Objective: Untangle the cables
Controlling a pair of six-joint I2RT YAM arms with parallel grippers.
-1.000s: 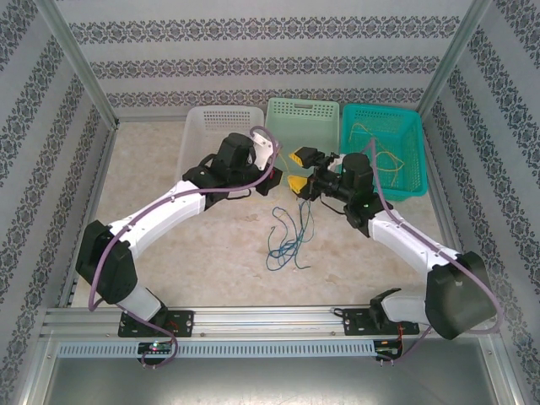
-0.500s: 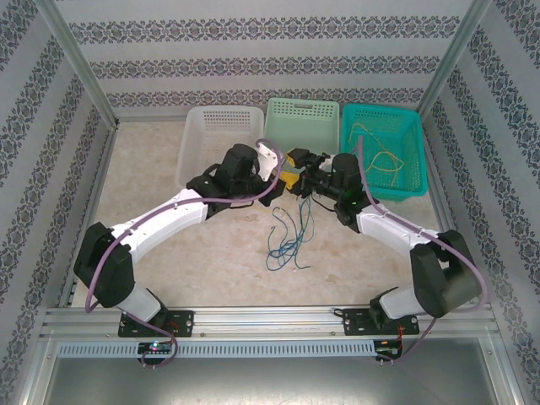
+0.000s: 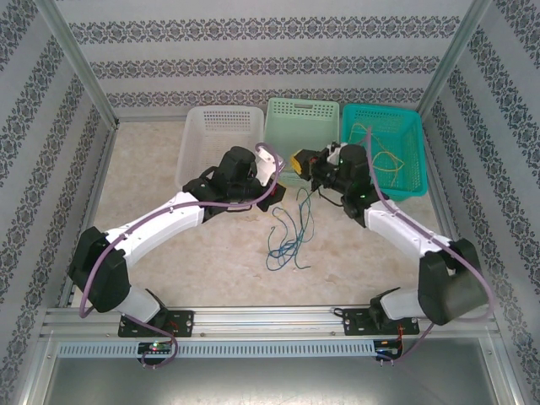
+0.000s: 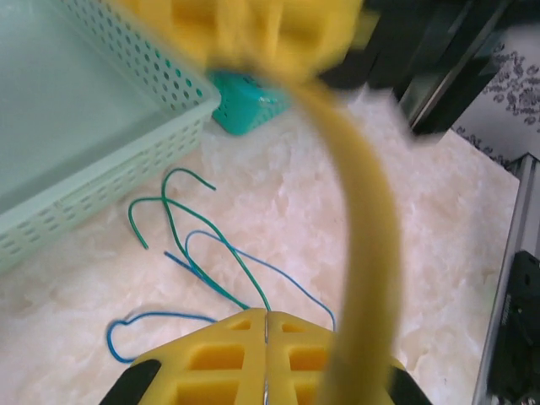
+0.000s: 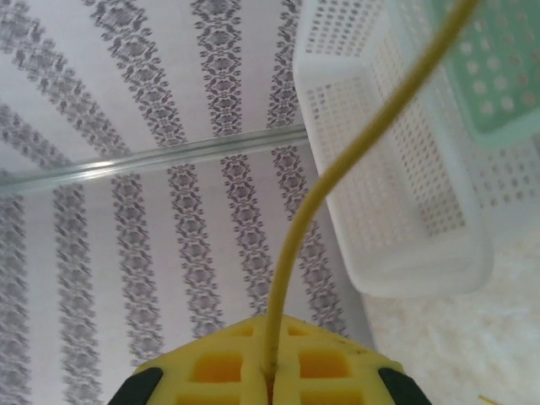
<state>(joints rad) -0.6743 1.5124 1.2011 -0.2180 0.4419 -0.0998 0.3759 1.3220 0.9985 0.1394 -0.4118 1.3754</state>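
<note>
From above, the right gripper [image 3: 299, 159] has swung inward and now sits just beside the left gripper [image 3: 280, 172]. A second ago its jaws stood wide; they have since snapped together. Nearer the arm bases than both sets of fingers, the loose cables [image 3: 287, 238] lie on the table [image 3: 143, 160], with dark strands rising from the heap towards the fingertips. More yellow wires rest in the teal basket [image 3: 405, 190], on the outer side of the right gripper.

In the left wrist view, the left fingers [image 4: 240, 333] are pressed shut. A green cable [image 4: 184, 171] runs over the table right up to their seam, and a blue cable [image 4: 160, 317] loops just beyond the tips. A blurred yellow cable [image 4: 363, 211] passes close over one finger and up to the other gripper's pads (which strand the left fingers actually pinch I cannot tell).

In the right wrist view, the right fingers [image 5: 240, 342] are closed on the yellow cable. It leaves their seam and climbs away, with the white basket [image 5: 396, 186] beyond the tips.

This fresh pinch seems to put both grippers on the bundle, close together. The next move probably calls for the left gripper to let go so the right one can carry the yellow strand to the teal basket. The risk is that such a thin wire slips, or that the whole knot is dragged along.
</note>
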